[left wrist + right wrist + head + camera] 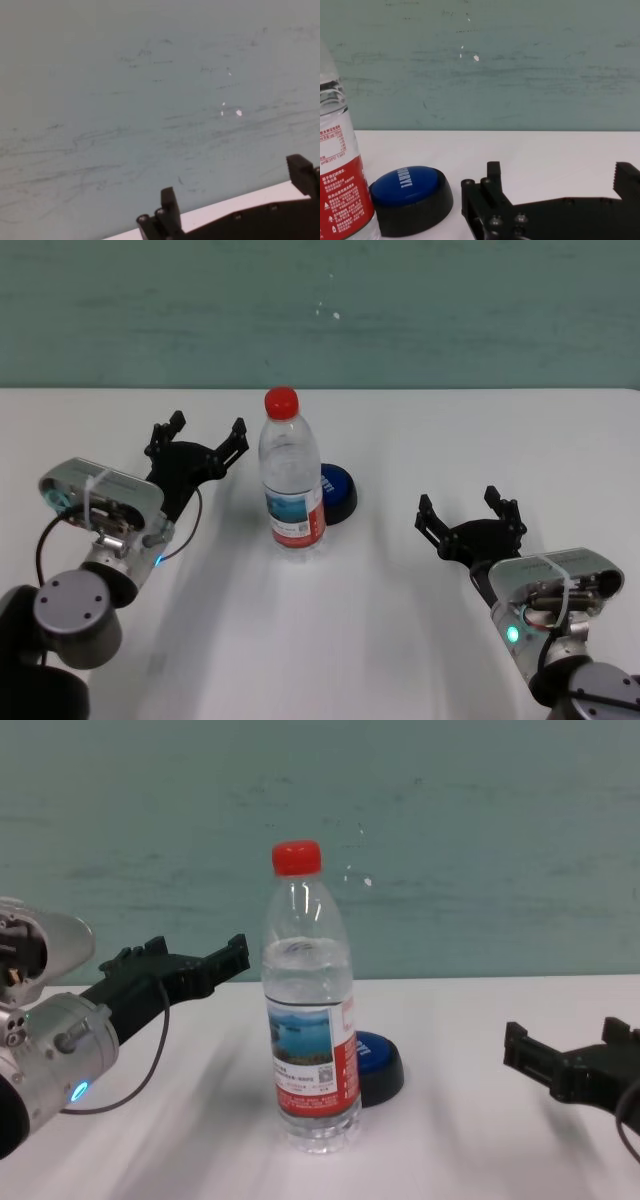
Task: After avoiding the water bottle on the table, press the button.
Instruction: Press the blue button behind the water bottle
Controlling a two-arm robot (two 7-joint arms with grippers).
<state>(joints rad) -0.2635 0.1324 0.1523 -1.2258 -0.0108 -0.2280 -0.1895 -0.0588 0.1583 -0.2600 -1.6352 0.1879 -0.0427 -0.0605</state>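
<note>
The water bottle [293, 485] stands upright in the middle of the table [340, 650], with a red cap and a red, white and blue label. The blue button [338, 491] on its black base sits just behind and to the right of it, partly hidden; it shows beside the bottle [340, 175] as the button [410, 192] in the right wrist view. My left gripper [207, 430] is open, raised left of the bottle at about shoulder height [190, 955]. My right gripper [460, 508] is open and raised, right of the button, holding nothing.
A teal wall [320, 310] rises behind the table's far edge. The left wrist view faces that wall, with only the fingertips [170, 200] and a strip of table showing. A black cable [190, 525] loops by my left wrist.
</note>
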